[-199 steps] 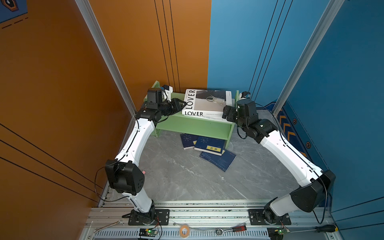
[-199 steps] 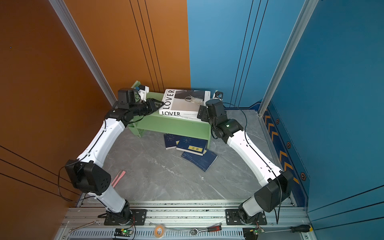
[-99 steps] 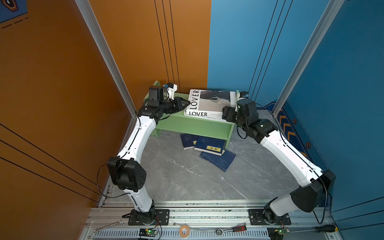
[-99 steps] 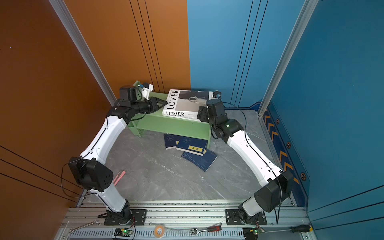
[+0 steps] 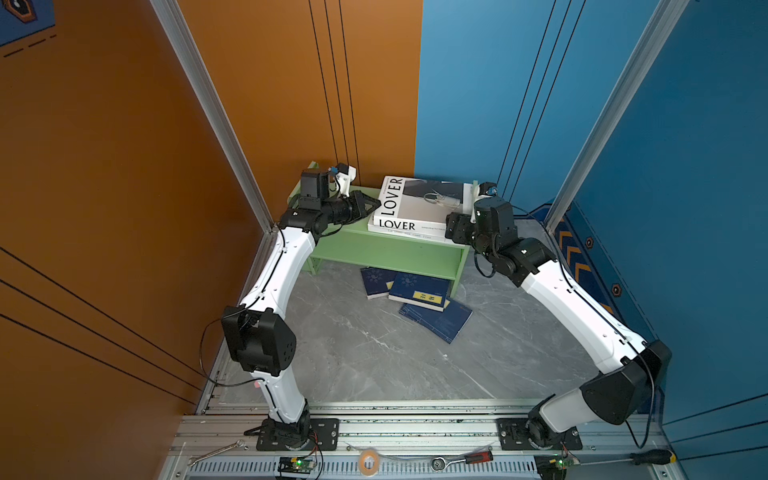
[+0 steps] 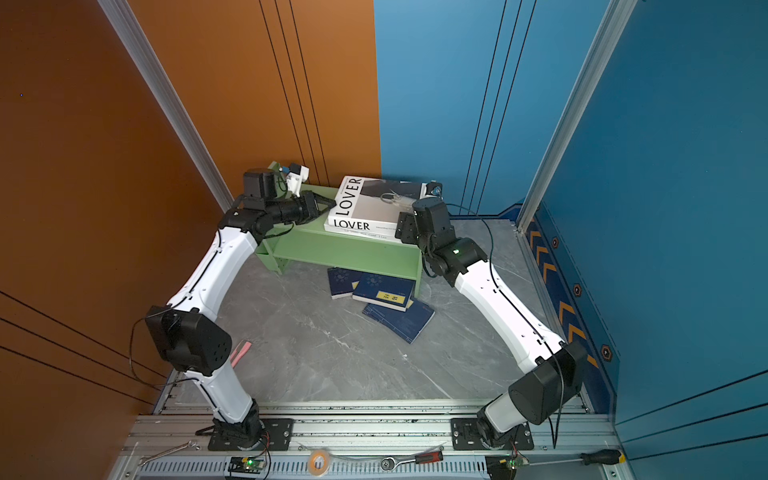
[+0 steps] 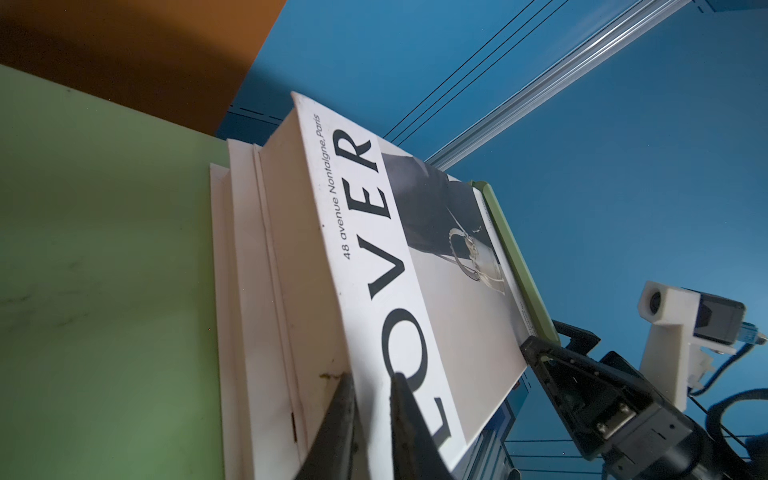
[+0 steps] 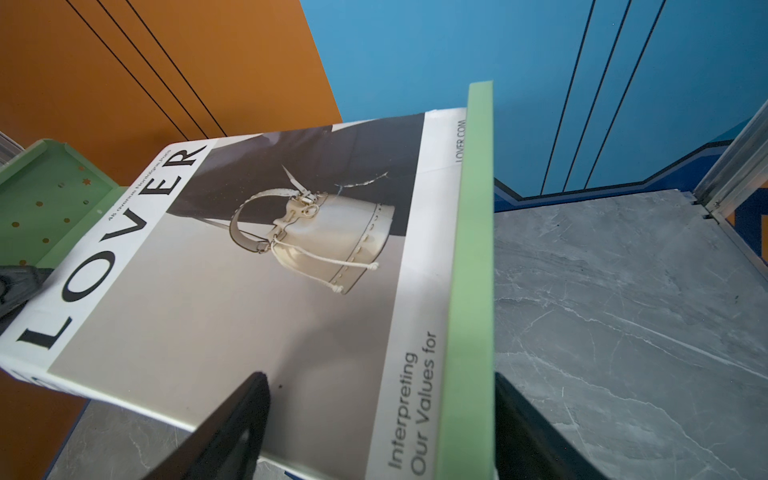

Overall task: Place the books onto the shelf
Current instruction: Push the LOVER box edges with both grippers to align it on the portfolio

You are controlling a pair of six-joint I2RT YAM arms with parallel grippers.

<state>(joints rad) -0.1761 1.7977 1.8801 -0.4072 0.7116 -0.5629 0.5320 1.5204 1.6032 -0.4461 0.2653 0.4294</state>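
Observation:
The white "LOVER" book (image 5: pixel 419 208) (image 6: pixel 374 208) lies flat on a second white book (image 5: pixel 411 236) on top of the light green shelf (image 5: pixel 386 253) (image 6: pixel 345 257). My left gripper (image 5: pixel 376 203) (image 7: pixel 372 376) is nearly shut, only a thin gap showing, with its tips against the LOVER book's (image 7: pixel 436 270) left edge. My right gripper (image 5: pixel 457 226) (image 8: pixel 379 376) is open and straddles the shelf's right side panel (image 8: pixel 469 249) and the book's (image 8: pixel 249 270) right margin. Three navy books (image 5: pixel 376 282) (image 5: pixel 419 291) (image 5: pixel 436 320) lie overlapping on the floor in front of the shelf.
Orange and blue walls stand close behind the shelf. A peg-holed green panel (image 8: pixel 50 195) rises at the shelf's left end. A wrench (image 5: pixel 216 451), tape roll (image 5: pixel 368 461), ratchet (image 5: pixel 457 459) and screwdriver (image 5: pixel 648 457) lie on the front rail. A pink object (image 6: pixel 241 353) lies by the left arm.
The LOVER book has slid to the right along the shelf top, toward the right side panel. My left gripper followed its left edge and its jaws narrowed. The right gripper hardly moved.

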